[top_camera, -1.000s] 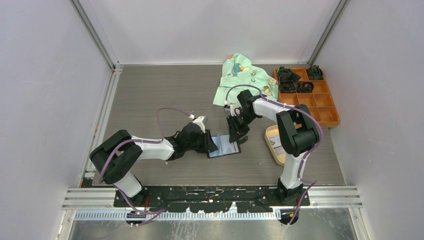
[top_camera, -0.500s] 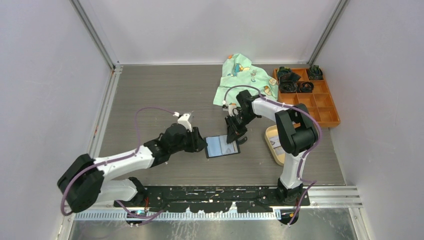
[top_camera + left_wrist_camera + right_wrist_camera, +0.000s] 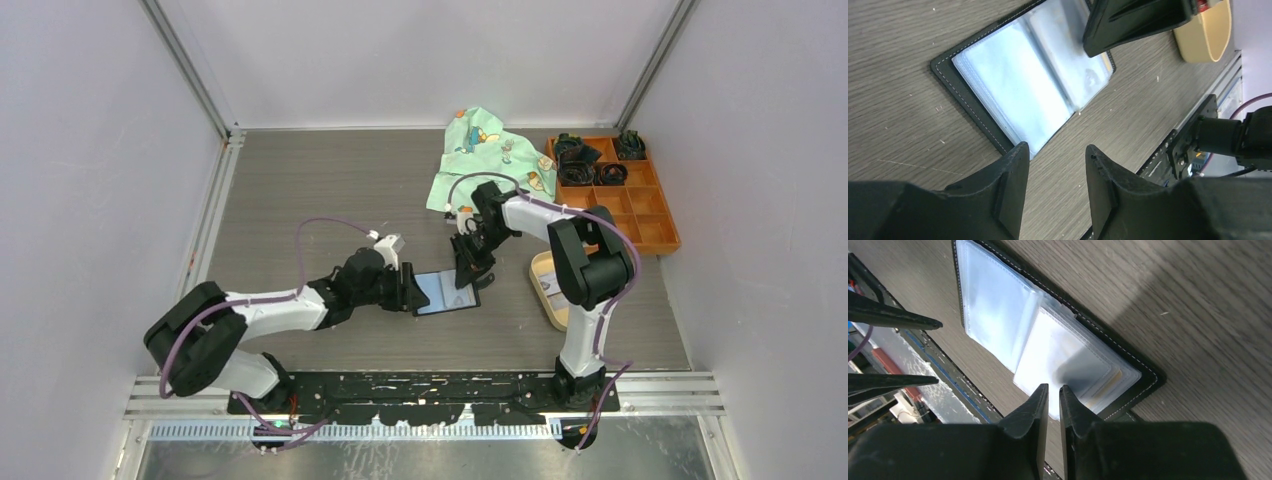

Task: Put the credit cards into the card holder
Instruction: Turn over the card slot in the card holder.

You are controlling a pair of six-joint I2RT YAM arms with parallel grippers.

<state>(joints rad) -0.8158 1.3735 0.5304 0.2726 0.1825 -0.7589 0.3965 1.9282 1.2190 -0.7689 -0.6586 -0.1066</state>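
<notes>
Robot test cell in a lab, plain white enclosure walls, aluminium frame rails, grey wood-grain tabletop, black mounting plate at near edge

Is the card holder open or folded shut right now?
Open. The card holder lies flat on the table, black cover down, its clear sleeves spread to both sides of the spine.

Card holder hemmed: left gripper set at left edge, right gripper over right page. Tan tray close rightward. Bare table seen beyond, toward cloth.
</notes>
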